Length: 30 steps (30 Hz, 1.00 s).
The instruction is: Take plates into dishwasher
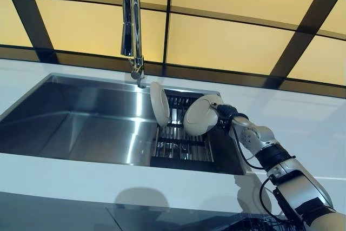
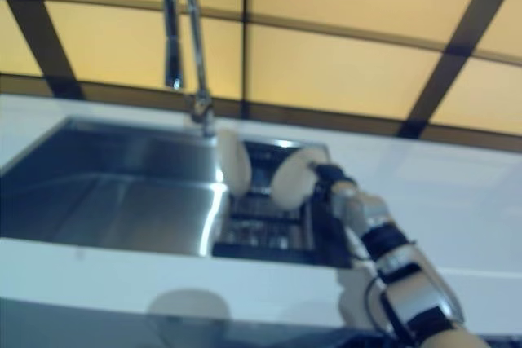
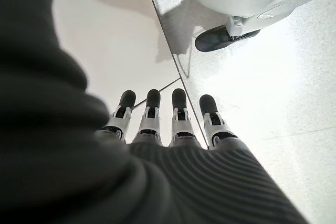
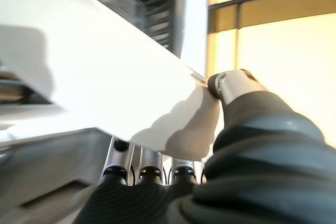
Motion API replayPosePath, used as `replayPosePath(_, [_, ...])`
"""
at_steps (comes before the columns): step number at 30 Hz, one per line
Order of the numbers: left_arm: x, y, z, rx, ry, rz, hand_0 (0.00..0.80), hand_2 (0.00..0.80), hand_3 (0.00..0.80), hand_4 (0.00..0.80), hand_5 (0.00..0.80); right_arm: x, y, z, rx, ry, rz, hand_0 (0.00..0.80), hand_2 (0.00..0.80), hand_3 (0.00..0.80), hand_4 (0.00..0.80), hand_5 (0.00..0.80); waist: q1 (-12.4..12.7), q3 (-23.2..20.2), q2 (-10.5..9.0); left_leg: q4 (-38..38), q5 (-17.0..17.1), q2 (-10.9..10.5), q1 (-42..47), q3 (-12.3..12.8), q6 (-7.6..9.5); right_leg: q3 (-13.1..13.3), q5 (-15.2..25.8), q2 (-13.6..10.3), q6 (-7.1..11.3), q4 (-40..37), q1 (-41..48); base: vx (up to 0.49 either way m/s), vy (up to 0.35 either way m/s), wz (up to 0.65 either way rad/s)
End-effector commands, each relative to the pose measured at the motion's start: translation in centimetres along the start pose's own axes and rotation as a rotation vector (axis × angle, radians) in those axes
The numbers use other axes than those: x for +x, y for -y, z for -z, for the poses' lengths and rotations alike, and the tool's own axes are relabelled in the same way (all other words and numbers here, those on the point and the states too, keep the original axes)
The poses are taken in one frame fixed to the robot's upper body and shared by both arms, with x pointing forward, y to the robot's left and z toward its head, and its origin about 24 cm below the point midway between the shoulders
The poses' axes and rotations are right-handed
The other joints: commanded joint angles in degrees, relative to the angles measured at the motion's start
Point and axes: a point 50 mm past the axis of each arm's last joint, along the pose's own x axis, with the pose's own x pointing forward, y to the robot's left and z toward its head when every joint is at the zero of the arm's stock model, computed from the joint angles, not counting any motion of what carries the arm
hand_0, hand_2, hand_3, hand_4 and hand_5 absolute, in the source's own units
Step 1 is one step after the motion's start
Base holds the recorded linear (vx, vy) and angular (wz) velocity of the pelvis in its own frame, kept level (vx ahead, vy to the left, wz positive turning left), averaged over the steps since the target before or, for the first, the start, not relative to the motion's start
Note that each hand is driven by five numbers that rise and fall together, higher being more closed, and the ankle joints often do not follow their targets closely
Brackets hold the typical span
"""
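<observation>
A white plate (image 1: 200,114) is held on edge over the dark dish rack (image 1: 181,147) at the right end of the sink. My right hand (image 1: 226,112) grips its rim. In the right wrist view the thumb (image 4: 231,82) presses on the upper face of the plate (image 4: 105,77) and the fingers (image 4: 152,169) lie under it. A second white plate (image 1: 159,104) stands upright in the rack, just left of the held one. My left hand (image 3: 157,124) shows only in its wrist view, fingers straight, holding nothing, pointing down at the floor.
The steel sink basin (image 1: 81,128) lies left of the rack, with a tall chrome faucet (image 1: 131,20) behind it. A white counter (image 1: 303,123) runs around the sink. A wall of yellow panels with dark strips (image 1: 227,41) rises behind.
</observation>
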Motion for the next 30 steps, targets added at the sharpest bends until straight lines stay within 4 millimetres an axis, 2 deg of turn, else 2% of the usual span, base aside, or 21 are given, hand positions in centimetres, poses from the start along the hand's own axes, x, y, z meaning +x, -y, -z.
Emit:
replayPosePath(1, [0.2, 0.1, -0.3, 0.04, 0.014, 0.001, 0.0, 0.0, 0.0, 0.0, 0.0, -1.1, 0.6, -6.2, -0.006, 0.254, 0.014, 0.8, 0.8, 0.8, 0.8, 0.8, -0.79, -3.83, -0.9, -0.24, -3.05, -3.97, -0.64, 0.44, 3.95, 3.85, -1.67, -0.58, 3.17, 3.3, -0.51, -0.033, 0.065, -0.05])
replayPosePath(15, [-0.2, 0.1, 1.1, 0.027, -0.019, -0.008, 0.0, 0.0, 0.0, 0.0, 0.0, -4.0, -1.0, -8.5, 0.095, 0.437, -0.101, 0.8, 0.8, 0.8, 0.8, 0.8, -2.25, -6.31, -0.96, -0.24, -3.93, -4.3, 0.28, 2.15, 4.91, 5.38, -0.74, -1.63, 4.7, 3.61, -1.09, -0.018, 0.049, -0.06])
replayPosePath(19, [-0.3, 0.1, 1.6, 0.024, -0.028, -0.005, 0.0, 0.0, 0.0, 0.0, 0.0, -4.8, -0.9, -9.3, 0.093, 0.503, -0.111, 0.8, 0.8, 0.8, 0.8, 0.8, -2.44, -6.7, -0.98, -0.23, -4.07, -4.36, 0.42, 2.53, 5.25, 5.49, -0.66, -2.1, 5.17, 4.23, -1.48, -0.03, 0.063, -0.11])
replayPosePath(22, [-0.5, 0.3, 2.2, 0.029, -0.036, 0.0, 0.0, 0.0, 0.0, 0.0, 0.0, -5.5, -0.5, -10.0, 0.072, 0.556, -0.105, 0.8, 0.8, 0.8, 0.8, 0.8, -2.81, -6.8, -1.0, 0.0, -4.19, -4.34, 0.65, 3.08, 5.51, 5.7, -0.63, -2.49, 5.55, 5.29, -1.92, -0.027, 0.093, -0.18])
replayPosePath(27, [-0.8, 0.0, 2.9, 0.055, -0.053, 0.005, 0.0, 0.0, 0.0, 0.0, 0.0, -6.5, 1.4, -11.3, 0.023, 0.654, -0.059, 0.8, 0.8, 0.8, 0.8, 0.8, -3.87, -6.73, -1.38, 0.41, -4.51, -4.47, 0.95, 3.97, 5.93, 6.78, 0.76, -3.15, 6.7, 7.47, -3.33, -0.031, 0.096, -0.19])
replayPosePath(30, [-1.1, -0.3, 3.8, 0.085, -0.078, 0.014, 0.0, 0.0, 0.0, 0.0, 0.0, -7.4, 3.2, -12.2, -0.013, 0.701, -0.022, 0.8, 0.8, 0.8, 0.8, 0.8, -5.09, -6.78, -2.04, 0.42, -4.84, -4.26, 1.51, 5.63, 5.6, 6.71, 3.79, -3.95, 8.07, 8.58, -5.25, -0.001, 0.085, -0.25])
